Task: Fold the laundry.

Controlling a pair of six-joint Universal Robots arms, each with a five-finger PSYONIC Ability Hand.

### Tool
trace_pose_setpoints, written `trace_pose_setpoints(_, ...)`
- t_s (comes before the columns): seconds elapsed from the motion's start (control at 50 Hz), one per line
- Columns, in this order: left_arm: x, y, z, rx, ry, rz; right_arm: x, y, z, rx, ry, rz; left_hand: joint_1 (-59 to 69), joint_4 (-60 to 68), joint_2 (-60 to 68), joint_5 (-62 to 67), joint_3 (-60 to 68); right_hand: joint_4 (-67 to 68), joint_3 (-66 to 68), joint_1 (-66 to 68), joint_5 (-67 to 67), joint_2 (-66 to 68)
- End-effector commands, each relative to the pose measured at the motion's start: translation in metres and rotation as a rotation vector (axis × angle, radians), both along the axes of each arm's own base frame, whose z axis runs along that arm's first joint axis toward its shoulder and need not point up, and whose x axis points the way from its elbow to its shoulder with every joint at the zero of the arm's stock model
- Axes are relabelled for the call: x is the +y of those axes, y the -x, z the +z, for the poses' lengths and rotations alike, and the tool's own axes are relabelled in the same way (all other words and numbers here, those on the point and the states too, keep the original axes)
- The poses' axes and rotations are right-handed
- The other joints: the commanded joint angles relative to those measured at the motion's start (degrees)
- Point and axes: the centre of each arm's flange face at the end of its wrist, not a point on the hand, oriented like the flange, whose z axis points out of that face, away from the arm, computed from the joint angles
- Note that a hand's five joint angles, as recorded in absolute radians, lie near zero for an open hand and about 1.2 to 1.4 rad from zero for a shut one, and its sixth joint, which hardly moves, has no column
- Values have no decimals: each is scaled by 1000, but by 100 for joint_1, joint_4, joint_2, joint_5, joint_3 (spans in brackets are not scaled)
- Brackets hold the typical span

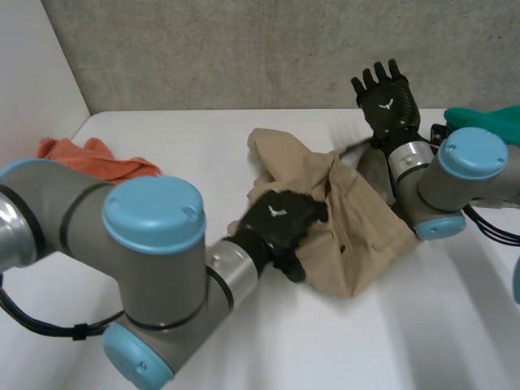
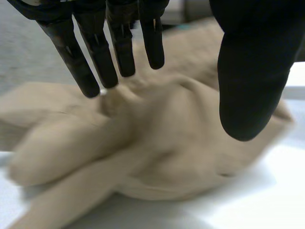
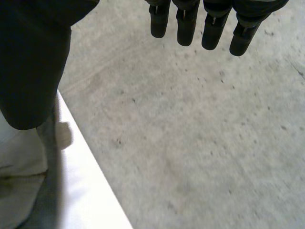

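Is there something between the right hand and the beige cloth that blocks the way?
Nothing visible does. The right hand is open and raised above the far side of the beige cloth, with no object between them. The left hand is open over the cloth's middle, outside that path.

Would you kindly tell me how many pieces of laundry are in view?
3. A beige garment crumpled centrally under the left hand; an orange cloth far left on the table; a teal cloth at the right, behind the right arm. Others may be hidden.
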Motion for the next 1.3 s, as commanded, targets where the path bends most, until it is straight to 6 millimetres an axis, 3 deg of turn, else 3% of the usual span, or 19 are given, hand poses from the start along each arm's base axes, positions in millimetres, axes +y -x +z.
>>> trace_pose_setpoints(0.02,-36,-34,20,-15,76,143,30,40,52,15,-110,-121,-227,-440,-447,-393,-486,-218,-199,-270,-272,-199)
trace_pose_setpoints(0.22,-83,-72,10,-146,175,257,123,69,79,137,-481,-139,-311,-524,-532,-477,-570,-210,-192,-262,-265,-191)
trace_pose_setpoints(0.34,-105,-74,-31,-256,178,211,178,80,56,213,-725,-123,-244,-457,-464,-410,-503,446,465,394,392,465)
trace_pose_setpoints(0.42,-109,-66,-51,-273,167,96,209,86,20,244,-826,-112,-161,-373,-381,-326,-419,631,650,579,577,650)
trace_pose_setpoints(0.58,-115,-48,-72,-252,150,5,218,89,-20,184,-776,-132,914,702,694,748,655,1169,1187,1117,1114,1188)
trace_pose_setpoints(0.66,-115,-40,-80,-251,149,-12,216,87,-30,139,-768,-130,2191,1978,1971,2025,1932,2094,2112,2042,2039,2113)
trace_pose_setpoints(0.68,-114,-36,-80,-246,156,-19,215,87,-35,137,-777,-133,3294,3082,3074,3128,3035,2261,2280,2210,2207,2280)
trace_pose_setpoints(0.72,-115,-33,-79,-242,162,-22,211,87,-46,139,-799,-138,5423,5210,5202,5257,5164,4588,4607,4537,4534,4608)
trace_pose_setpoints(0.76,-114,-32,-78,-237,163,-21,204,87,-46,125,-770,-142,5439,5227,5219,5273,5181,6773,6791,6721,6718,6792)
trace_pose_setpoints(0.82,-112,-31,-75,-232,155,-4,196,85,-29,97,-683,-138,5439,5227,5219,5273,5181,6782,6801,6730,6728,6801)
trace_pose_setpoints(0.86,-113,-32,-61,-215,165,34,195,83,-13,81,-622,-127,5439,5227,5219,5273,5181,6782,6801,6730,6728,6801)
trace_pose_setpoints(0.96,-115,-43,22,-71,273,155,185,77,54,9,-403,-107,5439,5227,5219,5273,5181,6782,6801,6730,6728,6801)
trace_pose_setpoints(0.98,-114,-45,36,-44,291,170,182,76,78,-12,-337,-102,5439,5227,5219,5273,5181,6782,6801,6730,6728,6801)
trace_pose_setpoints(1.06,-102,-55,104,86,395,214,184,77,138,-53,-224,-93,5439,5227,5219,5273,5181,6782,6801,6730,6728,6801)
trace_pose_setpoints(1.08,-93,-61,132,138,447,221,186,77,148,-59,-212,-89,5439,5227,5219,5273,5181,6782,6801,6730,6728,6801)
trace_pose_setpoints(1.16,-70,-72,178,228,532,223,191,78,195,-114,-160,-75,5439,5227,5219,5273,5181,6782,6801,6730,6728,6801)
trace_pose_setpoints(1.22,-57,-77,196,265,565,215,196,78,216,-142,-150,-60,5439,5227,5219,5273,5181,6782,6801,6730,6728,6801)
trace_pose_setpoints(1.28,-55,-78,191,271,533,217,198,76,209,-133,-201,-40,5439,5227,5219,5273,5181,6782,6801,6730,6728,6801)
trace_pose_setpoints(1.3,-57,-76,177,260,480,214,198,76,205,-130,-215,-38,3793,3580,3573,3627,3534,6782,6801,6730,6728,6801)
